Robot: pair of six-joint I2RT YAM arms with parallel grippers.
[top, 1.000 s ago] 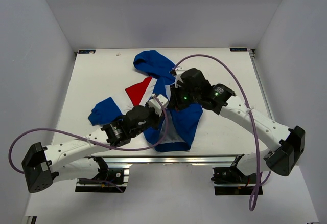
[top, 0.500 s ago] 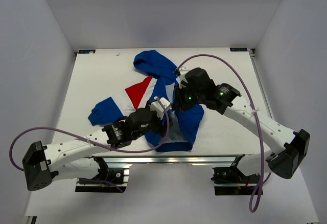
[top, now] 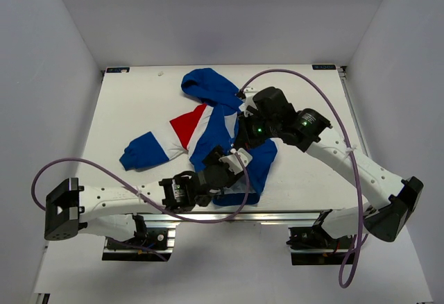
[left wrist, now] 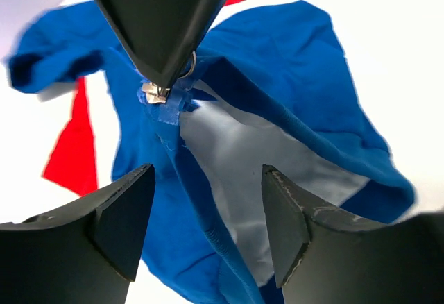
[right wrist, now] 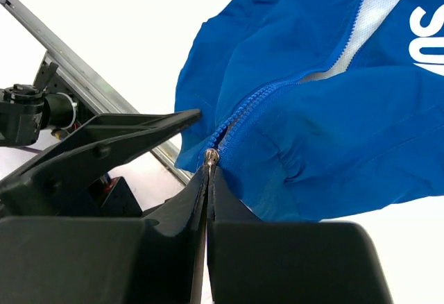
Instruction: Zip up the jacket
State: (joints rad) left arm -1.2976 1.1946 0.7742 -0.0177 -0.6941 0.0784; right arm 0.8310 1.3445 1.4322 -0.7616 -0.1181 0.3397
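The jacket [top: 208, 89] lies on the white table, royal blue with red and white panels, hood at the far side. Its front is partly open and shows the white lining [left wrist: 277, 158]. My right gripper [right wrist: 210, 158] is shut on the small metal zipper pull [left wrist: 154, 94] at the low end of the zip, near the hem. White lettering [right wrist: 427, 37] shows on the chest. My left gripper [left wrist: 208, 228] stands open just in front of the hem, with the blue zip edge [left wrist: 208, 228] between its fingers but untouched. From above, the right gripper [top: 244, 137] and the left gripper [top: 234, 158] are close together.
The table's metal front rail [right wrist: 104, 85] runs just below the hem. Purple cables [top: 305, 85] loop over both arms. A blue sleeve [top: 142, 153] stretches to the left. Grey walls enclose the table [top: 139, 96] on three sides.
My left gripper opened, let go of the jacket's lower edge and stayed near the right gripper. The right gripper kept hold of the pull and moved slightly away. The left sleeve stayed as it was.
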